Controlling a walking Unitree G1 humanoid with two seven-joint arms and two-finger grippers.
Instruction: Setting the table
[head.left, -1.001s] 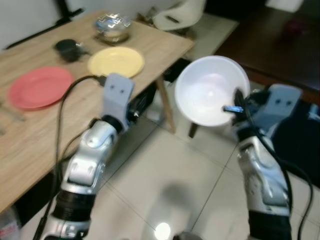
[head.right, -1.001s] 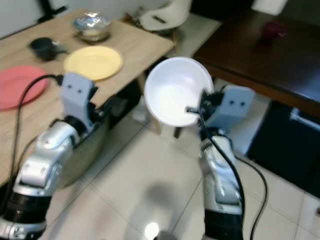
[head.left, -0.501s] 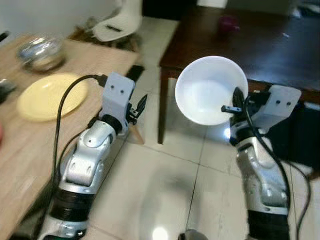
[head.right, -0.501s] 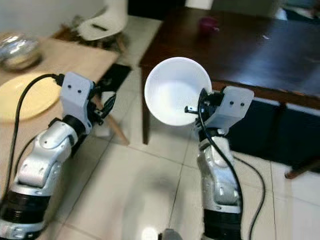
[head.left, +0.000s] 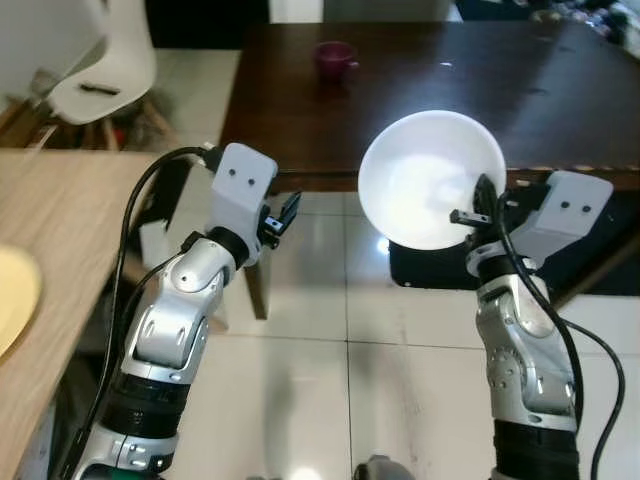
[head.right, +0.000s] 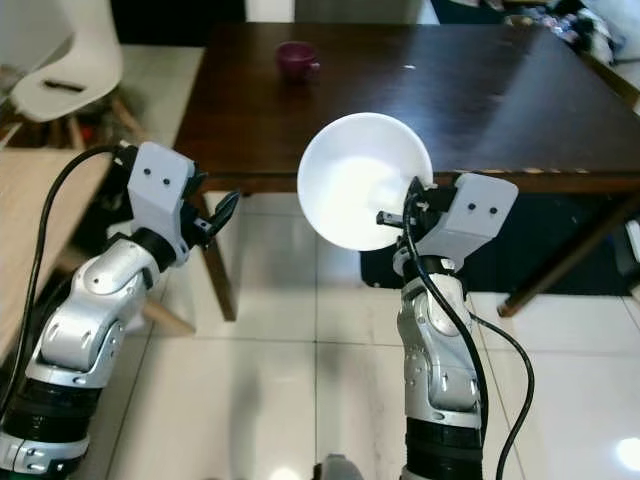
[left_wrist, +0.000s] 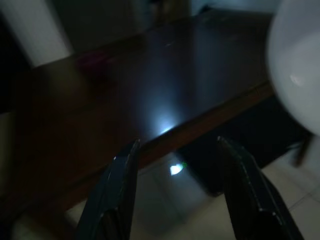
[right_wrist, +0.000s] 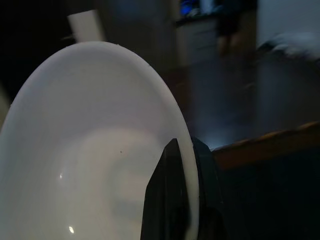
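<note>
A white bowl (head.left: 425, 180) is held up on edge in front of me, its hollow facing the camera. My right gripper (head.left: 478, 200) is shut on the bowl's rim at its right side, one black finger inside and one outside (right_wrist: 170, 200). The bowl hangs in the air over the near edge of a dark brown table (head.left: 560, 90). My left gripper (head.left: 285, 213) is raised to the bowl's left with nothing in it; its two fingers (left_wrist: 120, 190) stand apart and point toward the dark table's edge. A small maroon cup (head.left: 335, 58) stands far back on that table.
A light wooden table (head.left: 50, 300) lies at my left with part of a yellow plate (head.left: 12, 300) on it. A white chair (head.left: 105, 75) stands at the back left. White tiled floor (head.left: 330, 380) lies below my arms. Dark table legs run down at the right.
The camera has swung right: the wooden table with the plates slid off to the left and the dark table now faces me. The bowl stays in my right gripper.
</note>
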